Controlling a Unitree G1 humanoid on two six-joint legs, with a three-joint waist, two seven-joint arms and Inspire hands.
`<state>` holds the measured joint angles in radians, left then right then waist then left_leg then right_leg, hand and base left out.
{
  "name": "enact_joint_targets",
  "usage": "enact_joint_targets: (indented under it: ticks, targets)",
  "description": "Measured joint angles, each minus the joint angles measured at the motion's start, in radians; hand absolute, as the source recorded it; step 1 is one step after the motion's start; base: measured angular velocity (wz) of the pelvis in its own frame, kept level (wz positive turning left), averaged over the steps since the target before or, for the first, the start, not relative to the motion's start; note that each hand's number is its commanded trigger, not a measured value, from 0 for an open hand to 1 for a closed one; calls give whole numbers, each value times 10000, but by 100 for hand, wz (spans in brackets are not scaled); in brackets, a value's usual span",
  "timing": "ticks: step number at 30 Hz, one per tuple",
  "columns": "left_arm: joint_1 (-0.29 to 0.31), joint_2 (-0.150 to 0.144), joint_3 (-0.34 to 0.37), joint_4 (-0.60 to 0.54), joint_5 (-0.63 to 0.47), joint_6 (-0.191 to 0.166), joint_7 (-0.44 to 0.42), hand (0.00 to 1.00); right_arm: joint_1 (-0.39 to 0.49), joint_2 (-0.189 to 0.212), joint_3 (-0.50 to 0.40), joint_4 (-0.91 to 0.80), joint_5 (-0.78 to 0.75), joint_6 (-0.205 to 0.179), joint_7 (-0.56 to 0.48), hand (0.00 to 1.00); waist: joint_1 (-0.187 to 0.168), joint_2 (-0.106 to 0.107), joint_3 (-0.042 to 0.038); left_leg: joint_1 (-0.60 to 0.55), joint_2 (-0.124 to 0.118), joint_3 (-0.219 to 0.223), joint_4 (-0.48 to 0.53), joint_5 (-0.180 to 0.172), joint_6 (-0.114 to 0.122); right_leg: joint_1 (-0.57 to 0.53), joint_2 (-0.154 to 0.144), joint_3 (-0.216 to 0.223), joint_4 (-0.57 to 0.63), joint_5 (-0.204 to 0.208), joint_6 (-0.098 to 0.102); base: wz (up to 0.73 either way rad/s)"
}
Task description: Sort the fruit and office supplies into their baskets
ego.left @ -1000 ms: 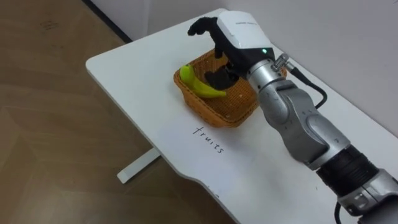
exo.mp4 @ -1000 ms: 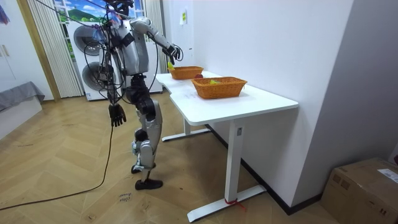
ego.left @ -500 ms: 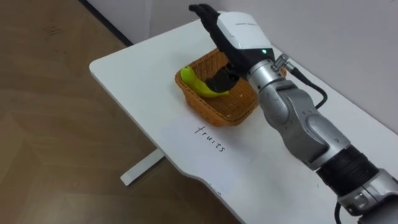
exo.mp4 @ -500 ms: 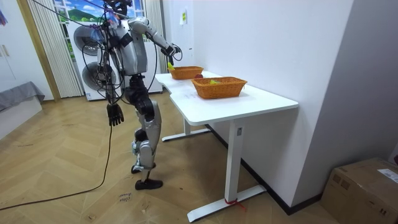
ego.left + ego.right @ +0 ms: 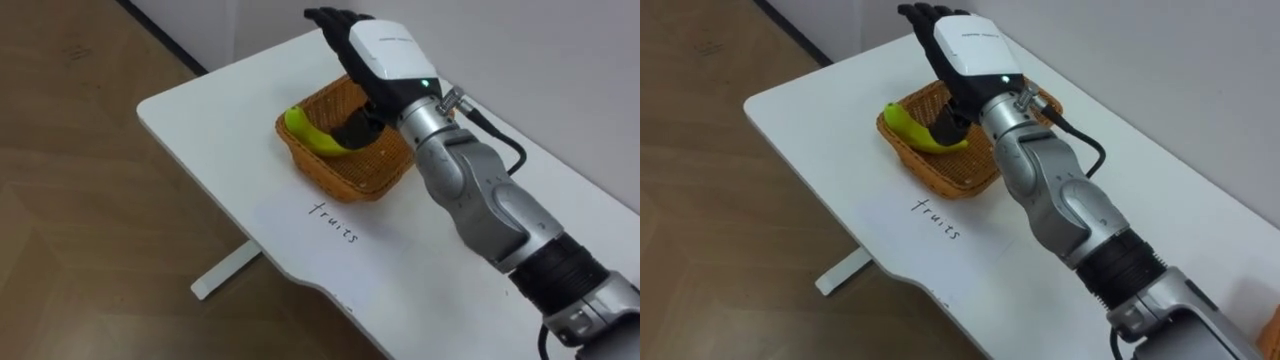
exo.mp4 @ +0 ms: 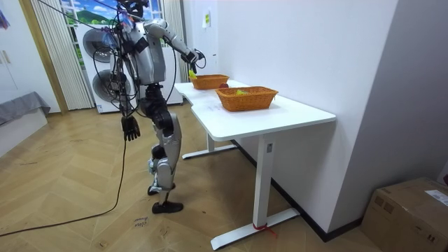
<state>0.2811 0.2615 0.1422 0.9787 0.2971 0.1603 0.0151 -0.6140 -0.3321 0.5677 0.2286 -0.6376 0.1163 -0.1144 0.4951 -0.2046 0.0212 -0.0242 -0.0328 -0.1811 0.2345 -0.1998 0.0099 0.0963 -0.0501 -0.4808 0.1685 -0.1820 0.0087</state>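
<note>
On the white table [image 5: 215,125] the banana [image 5: 315,138] lies in the basket [image 5: 338,182], one end over its rim, and the right hand [image 5: 385,50] above the basket, fingers straight, could clip that rim on pulling away and spill it.

Banana [image 5: 316,135] in basket [image 5: 352,182] (on the table [image 5: 225,150]), right robot hand [image 5: 382,55] above.

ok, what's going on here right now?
The robot stands at the white table, its right hand open above a wicker basket. A banana lies in that basket, one end on the rim, not held. The left hand hangs at its side. A second basket sits further along the table.
</note>
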Motion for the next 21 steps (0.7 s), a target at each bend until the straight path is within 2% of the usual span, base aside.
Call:
enact_joint_targets:
  ticks: [2, 6, 9, 12, 14, 19, 21]
  targets:
    - [4, -35, -84, -83, -37, 4, 132, 0, 0, -160, -1, -96, -2, -38, 10, 0, -70, 0, -5, 12, -3, 24, 1, 1, 2, -7, 0, 98, 6, 1, -1, -4]
    - [79, -92, -255, -243, -234, -1, 241, 0, -8, -209, -62, -187, 37, -96, 10, 0, -315, 59, -36, 152, 3, 88, 2, 3, 6, 58, -13, 135, 15, 2, -3, -4]
    - [83, -138, -306, -244, -242, 0, 279, 0, -9, -206, -431, -191, 159, -218, 11, 0, -610, 199, -95, 225, 16, 124, 2, 1, 11, 160, -33, 149, 24, 2, -3, -2]
    - [146, -230, -391, -234, -303, 0, 354, 0, -10, -210, -1038, -190, 978, -298, -81, 0, -885, 445, -150, 435, 25, 184, -42, -3, 44, 316, -125, 228, 51, 1, -2, -6]
    - [155, -310, -440, -241, -442, -6, 462, 0, -8, -213, -1411, -181, 1629, -317, -232, 0, -1128, 629, -137, 632, 16, 300, -111, 15, 72, 388, -157, 379, 220, -1, 1, -13]
    - [-40, -462, -447, -270, -474, -86, 406, 0, 55, -203, -2024, -117, 2115, -367, -268, 0, -1677, 708, -101, 821, 25, 526, -135, 29, 104, 477, -189, 610, 213, -5, 7, -15]
    - [-142, -485, -483, -265, -511, -88, 389, 0, 66, -205, -2210, -107, 2826, -369, -268, 0, -1899, 716, -95, 852, 11, 561, -133, 35, 123, 507, -174, 639, 213, -5, 6, -5]
